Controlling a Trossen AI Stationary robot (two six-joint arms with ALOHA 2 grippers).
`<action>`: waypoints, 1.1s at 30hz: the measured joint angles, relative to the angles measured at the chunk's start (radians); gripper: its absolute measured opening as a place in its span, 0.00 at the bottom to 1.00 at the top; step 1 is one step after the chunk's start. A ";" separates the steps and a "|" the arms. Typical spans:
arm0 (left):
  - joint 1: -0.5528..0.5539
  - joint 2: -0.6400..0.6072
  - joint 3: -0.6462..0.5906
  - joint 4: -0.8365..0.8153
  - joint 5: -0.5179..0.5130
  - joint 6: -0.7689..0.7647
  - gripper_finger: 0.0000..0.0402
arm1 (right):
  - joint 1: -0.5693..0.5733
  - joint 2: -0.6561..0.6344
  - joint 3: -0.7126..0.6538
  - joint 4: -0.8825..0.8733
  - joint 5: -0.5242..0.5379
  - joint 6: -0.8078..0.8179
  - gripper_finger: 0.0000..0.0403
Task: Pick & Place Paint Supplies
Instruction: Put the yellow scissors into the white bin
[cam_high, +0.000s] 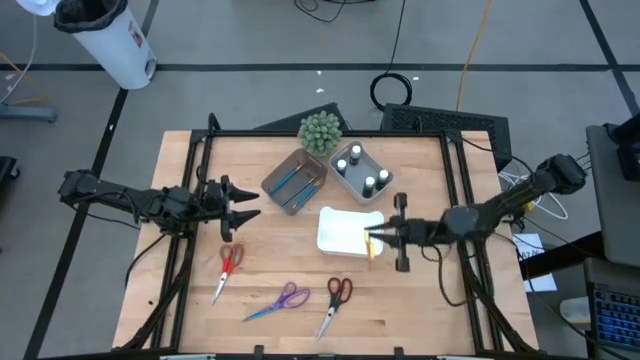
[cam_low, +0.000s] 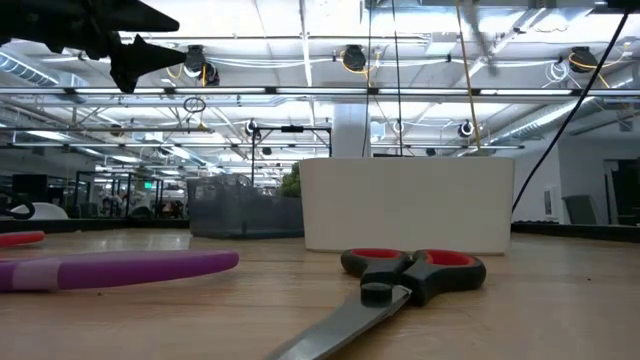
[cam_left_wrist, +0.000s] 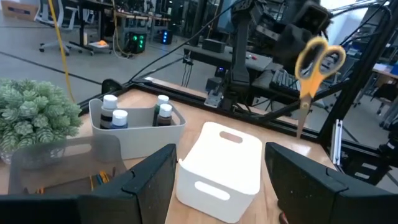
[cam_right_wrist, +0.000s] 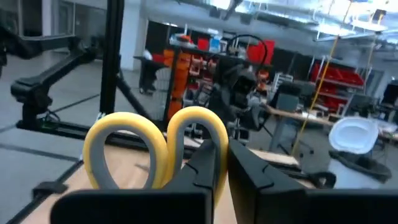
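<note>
The right pincer (cam_high: 372, 238) pinches yellow-handled scissors (cam_left_wrist: 316, 68), blades hanging down beside the white tray (cam_high: 345, 230); the left pincer (cam_high: 250, 204) is spread.

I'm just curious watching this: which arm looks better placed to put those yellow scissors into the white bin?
The right: its gripper already holds the yellow scissors beside the white bin. The left gripper hangs open and empty.

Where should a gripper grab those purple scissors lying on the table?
Probably from straight above, across the narrow crossing of the purple scissors between loops and blades: they lie flat and closed on the table, with bare wood around. The open left gripper hovers nearest.
</note>
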 joint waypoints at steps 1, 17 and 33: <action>0.000 0.000 0.000 0.000 -0.001 0.000 0.63 | -0.036 0.007 0.000 0.033 -0.049 -0.016 0.02; 0.000 0.001 0.000 -0.008 -0.005 0.072 0.63 | -0.353 0.181 0.000 -0.142 -0.257 -0.027 0.02; 0.000 0.189 -0.001 0.184 -0.008 0.159 0.63 | -0.353 0.323 0.000 -0.167 -0.269 -0.014 0.03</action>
